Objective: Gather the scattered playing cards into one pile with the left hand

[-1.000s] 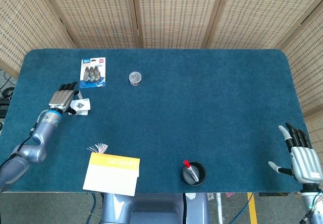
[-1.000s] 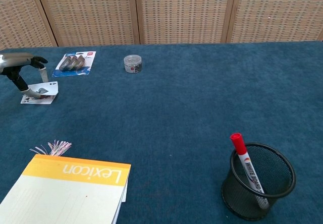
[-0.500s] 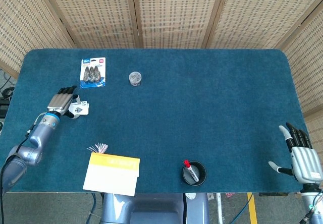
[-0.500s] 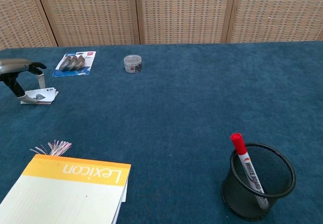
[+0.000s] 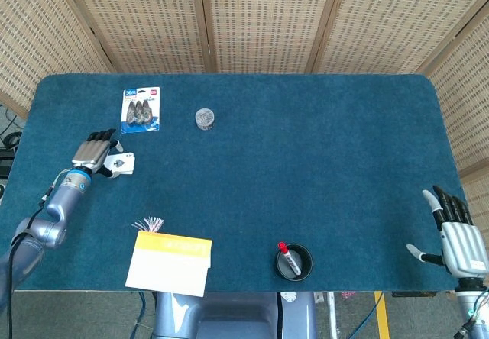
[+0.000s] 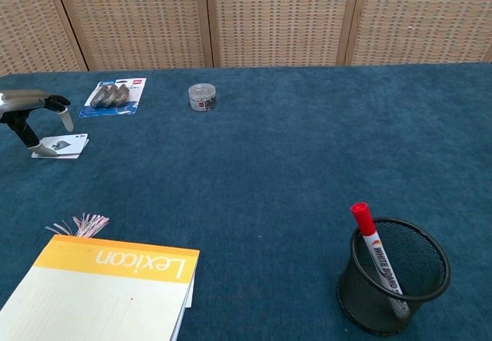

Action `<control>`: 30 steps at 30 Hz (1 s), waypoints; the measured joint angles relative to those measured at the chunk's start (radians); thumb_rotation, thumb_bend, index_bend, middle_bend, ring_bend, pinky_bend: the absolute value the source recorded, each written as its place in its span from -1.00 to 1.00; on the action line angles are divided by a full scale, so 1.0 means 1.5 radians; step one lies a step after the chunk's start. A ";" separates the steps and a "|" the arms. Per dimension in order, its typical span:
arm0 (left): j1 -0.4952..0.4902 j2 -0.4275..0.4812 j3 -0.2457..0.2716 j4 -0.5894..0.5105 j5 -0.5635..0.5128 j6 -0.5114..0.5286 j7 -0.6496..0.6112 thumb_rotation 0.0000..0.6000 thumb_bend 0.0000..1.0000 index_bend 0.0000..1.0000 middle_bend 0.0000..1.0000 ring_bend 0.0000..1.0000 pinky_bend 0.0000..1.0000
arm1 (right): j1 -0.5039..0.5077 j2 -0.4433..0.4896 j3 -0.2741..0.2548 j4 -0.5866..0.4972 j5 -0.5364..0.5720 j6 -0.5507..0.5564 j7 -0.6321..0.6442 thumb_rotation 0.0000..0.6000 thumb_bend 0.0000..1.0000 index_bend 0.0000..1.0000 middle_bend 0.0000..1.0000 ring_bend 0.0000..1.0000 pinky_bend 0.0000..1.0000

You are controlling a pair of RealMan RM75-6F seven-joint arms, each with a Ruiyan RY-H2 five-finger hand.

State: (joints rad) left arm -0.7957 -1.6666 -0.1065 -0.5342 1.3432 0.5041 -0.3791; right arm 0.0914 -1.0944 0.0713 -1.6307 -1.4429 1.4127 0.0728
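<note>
Since a second ago the upper card has been lowered onto the lower one and squared up, so less of the lower card is fanned out now. The left hand [image 5: 95, 152] is kept flat over the pile's left side, one fingertip pressed down on it in the chest view, as it lets go of the card it has just laid down. Nothing is actually gripped; the fingers are loosely curled. The pile is sat near the left edge, just below the blister pack [image 5: 141, 110]. The right hand [image 5: 457, 238] is parked at the near right corner, fingers spread, holding nothing, since it isn't needed.
</note>
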 measured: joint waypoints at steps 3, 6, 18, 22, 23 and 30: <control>-0.001 0.000 0.001 0.000 0.002 0.000 -0.003 1.00 -0.56 -0.39 -1.00 -1.00 -1.00 | 0.000 0.000 0.000 0.000 0.000 0.000 0.000 1.00 -0.69 -1.00 -1.00 -1.00 -1.00; -0.001 0.001 0.002 -0.002 0.004 0.000 -0.005 1.00 -0.56 -0.42 -1.00 -1.00 -1.00 | 0.000 0.000 0.000 0.000 0.000 0.000 0.001 1.00 -0.69 -1.00 -1.00 -1.00 -1.00; 0.016 0.066 -0.010 -0.097 0.013 0.082 -0.038 1.00 -0.70 -0.77 -1.00 -1.00 -1.00 | 0.000 0.001 0.000 0.001 -0.002 0.000 0.002 1.00 -0.69 -1.00 -1.00 -1.00 -1.00; 0.042 0.120 -0.015 -0.182 0.015 0.146 -0.041 1.00 -0.81 -0.90 -1.00 -1.00 -1.00 | -0.001 0.000 0.000 0.001 -0.002 0.001 0.002 1.00 -0.69 -1.00 -1.00 -1.00 -1.00; 0.054 0.139 -0.016 -0.215 0.015 0.170 -0.037 1.00 -0.85 -0.94 -1.00 -1.00 -1.00 | -0.001 0.000 0.000 0.001 -0.002 0.002 0.001 1.00 -0.69 -1.00 -1.00 -1.00 -1.00; 0.165 0.249 -0.008 -0.423 -0.023 0.299 0.068 1.00 -0.97 -1.00 -1.00 -1.00 -1.00 | -0.003 -0.002 -0.001 0.002 -0.006 0.007 -0.002 1.00 -0.69 -1.00 -1.00 -1.00 -1.00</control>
State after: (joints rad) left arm -0.5488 -1.2928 -0.1192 -1.1681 1.3093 0.9528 -0.2772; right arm 0.0873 -1.0970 0.0694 -1.6277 -1.4512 1.4230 0.0702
